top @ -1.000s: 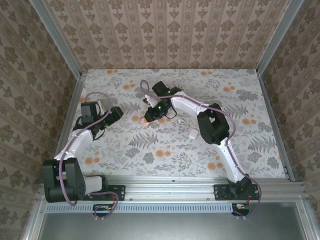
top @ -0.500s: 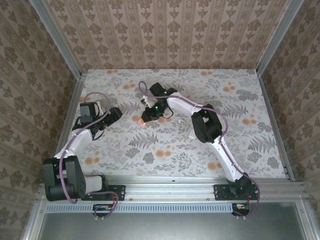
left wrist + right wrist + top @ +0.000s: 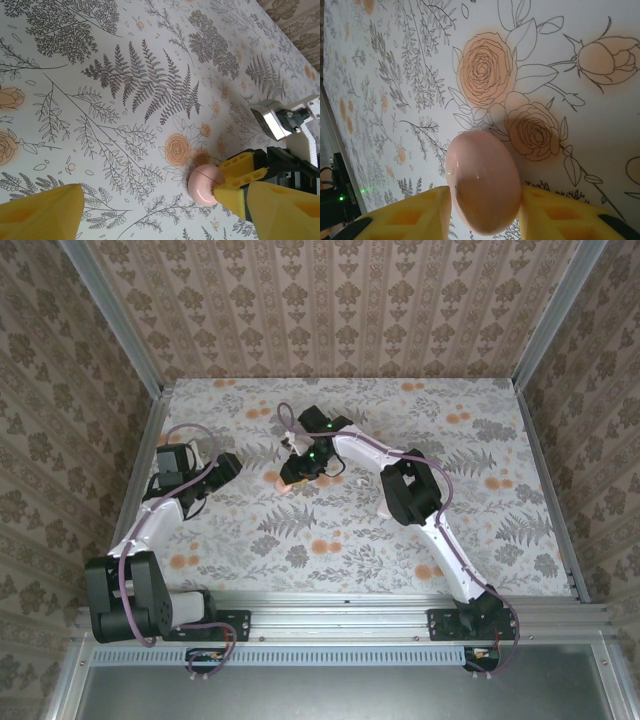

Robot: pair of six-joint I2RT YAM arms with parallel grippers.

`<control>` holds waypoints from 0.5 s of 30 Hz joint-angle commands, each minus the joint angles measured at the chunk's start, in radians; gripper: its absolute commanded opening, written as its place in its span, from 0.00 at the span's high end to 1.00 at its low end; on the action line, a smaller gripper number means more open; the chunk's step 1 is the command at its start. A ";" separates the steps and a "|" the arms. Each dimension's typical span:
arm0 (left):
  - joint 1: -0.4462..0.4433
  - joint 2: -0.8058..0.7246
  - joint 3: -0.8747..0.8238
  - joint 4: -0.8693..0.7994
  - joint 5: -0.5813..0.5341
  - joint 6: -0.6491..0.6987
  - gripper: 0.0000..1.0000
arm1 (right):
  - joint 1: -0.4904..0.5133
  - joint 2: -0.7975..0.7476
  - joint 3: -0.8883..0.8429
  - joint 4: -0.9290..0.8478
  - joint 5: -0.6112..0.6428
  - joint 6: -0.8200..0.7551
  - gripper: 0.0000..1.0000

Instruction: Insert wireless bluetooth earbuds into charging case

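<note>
Pink pebble (image 3: 482,170) sits snug between the right gripper's (image 3: 485,195) jaws, squeezing or merely flanking I can't tell, left gripper (image 3: 160,220) gaping wide near it; looks like a side step, and next comes hunting the white case, wherever that lies.

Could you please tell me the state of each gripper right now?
Left gripper: open, empty.
Right gripper: opening around the pink disc.
</note>
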 commanded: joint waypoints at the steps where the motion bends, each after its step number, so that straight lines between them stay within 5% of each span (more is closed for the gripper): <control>1: 0.011 0.000 0.005 0.020 0.018 0.019 0.15 | -0.005 0.022 0.031 -0.031 0.026 0.019 0.58; 15: 0.024 0.003 0.007 0.020 0.018 0.031 0.15 | -0.006 -0.117 -0.049 0.001 0.198 0.084 0.50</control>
